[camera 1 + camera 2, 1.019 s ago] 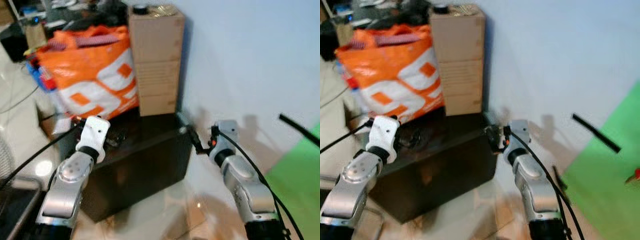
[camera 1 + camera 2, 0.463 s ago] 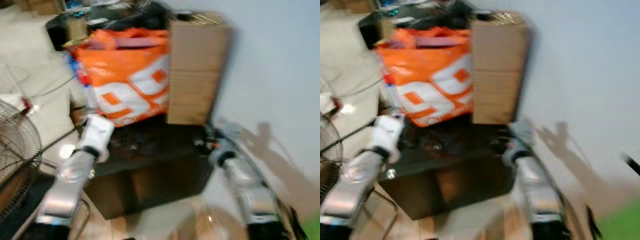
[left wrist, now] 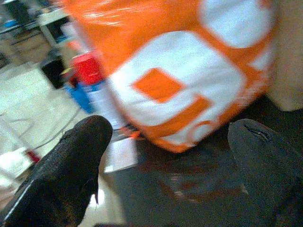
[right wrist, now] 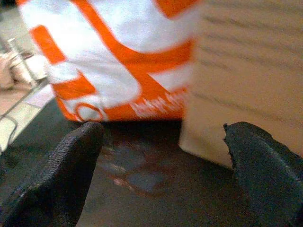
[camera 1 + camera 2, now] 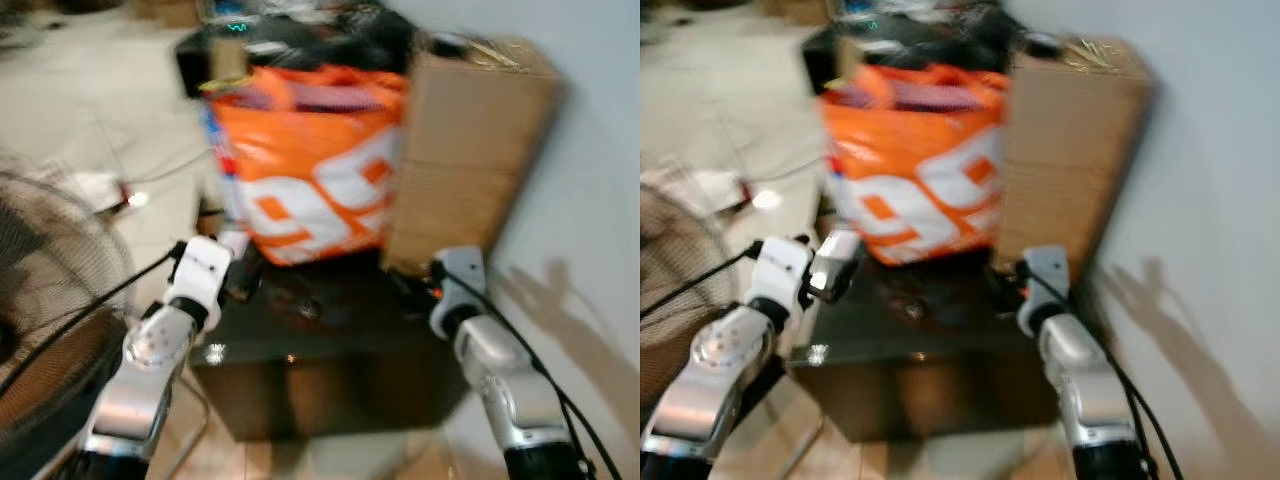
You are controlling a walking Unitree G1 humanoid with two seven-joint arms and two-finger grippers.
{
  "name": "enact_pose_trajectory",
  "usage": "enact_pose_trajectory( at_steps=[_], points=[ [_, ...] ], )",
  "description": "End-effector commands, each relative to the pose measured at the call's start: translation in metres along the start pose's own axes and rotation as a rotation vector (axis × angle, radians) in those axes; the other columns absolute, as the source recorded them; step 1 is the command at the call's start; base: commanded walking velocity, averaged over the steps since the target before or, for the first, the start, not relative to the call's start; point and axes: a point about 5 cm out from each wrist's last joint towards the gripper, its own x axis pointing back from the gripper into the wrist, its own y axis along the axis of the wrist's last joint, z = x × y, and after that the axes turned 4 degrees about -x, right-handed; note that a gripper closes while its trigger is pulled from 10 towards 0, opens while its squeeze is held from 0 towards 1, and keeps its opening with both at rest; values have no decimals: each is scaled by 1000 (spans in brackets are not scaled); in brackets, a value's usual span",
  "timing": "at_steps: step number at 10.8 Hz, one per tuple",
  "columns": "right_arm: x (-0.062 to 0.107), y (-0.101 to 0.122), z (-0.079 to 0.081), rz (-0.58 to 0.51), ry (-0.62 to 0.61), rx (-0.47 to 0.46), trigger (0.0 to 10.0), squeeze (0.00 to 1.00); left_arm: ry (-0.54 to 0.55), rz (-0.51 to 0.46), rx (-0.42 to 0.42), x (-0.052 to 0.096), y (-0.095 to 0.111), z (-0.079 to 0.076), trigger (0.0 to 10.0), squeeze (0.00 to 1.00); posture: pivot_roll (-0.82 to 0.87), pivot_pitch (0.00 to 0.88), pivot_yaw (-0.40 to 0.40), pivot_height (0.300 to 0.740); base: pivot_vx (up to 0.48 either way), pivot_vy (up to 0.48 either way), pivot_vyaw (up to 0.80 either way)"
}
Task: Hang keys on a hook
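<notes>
The picture is blurred. A low dark table (image 5: pixel 330 390) stands before me. On its top lies a small dark clump (image 5: pixel 303 306) that may be the keys; the blur keeps me from telling. My left gripper (image 5: pixel 240 281) is held at the table's left end, open, nothing between its fingers (image 3: pixel 71 161). Over the table's right end my right gripper (image 5: pixel 408 290) is open too and holds nothing, its fingers (image 4: pixel 57 175) pointing at the foot of the bag and the box.
An orange and white bag (image 5: pixel 310 160) and a tall cardboard box (image 5: pixel 465 150) stand on the back of the table against a pale wall (image 5: pixel 600 200). A floor fan (image 5: pixel 50 300) is close on my left. Cables and clutter lie on the floor (image 5: pixel 100 120) behind.
The camera has swung left: the table, bag and box shifted right in the picture, the fan came in and the green surface went out. Both arms have moved a little at the table.
</notes>
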Motion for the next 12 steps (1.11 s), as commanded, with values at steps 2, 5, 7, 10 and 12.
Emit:
enact_pose_trajectory(
  at_steps=[2,5,7,10,12],
  points=[
    [-5,3,5,-7,26,25,10000,1000,25,-5,-18,3,0,6,10000,161,-29,0,9,740,396,0,400],
    [-9,2,6,34,107,122,10000,1000,19,-5,-24,3,0,3,10000,157,-30,0,9,740,395,0,0],
    [-11,-4,7,131,226,224,10000,506,-18,1,-38,3,-3,-1,10000,118,-38,0,14,740,122,0,0],
    [-14,-25,10,355,408,330,10000,0,-182,40,-89,2,-10,-10,10000,122,-65,0,23,740,0,0,0],
    [-15,-40,18,461,496,377,10000,0,-288,89,-121,6,-21,-14,10000,129,-75,0,17,740,0,0,0]
  ],
)
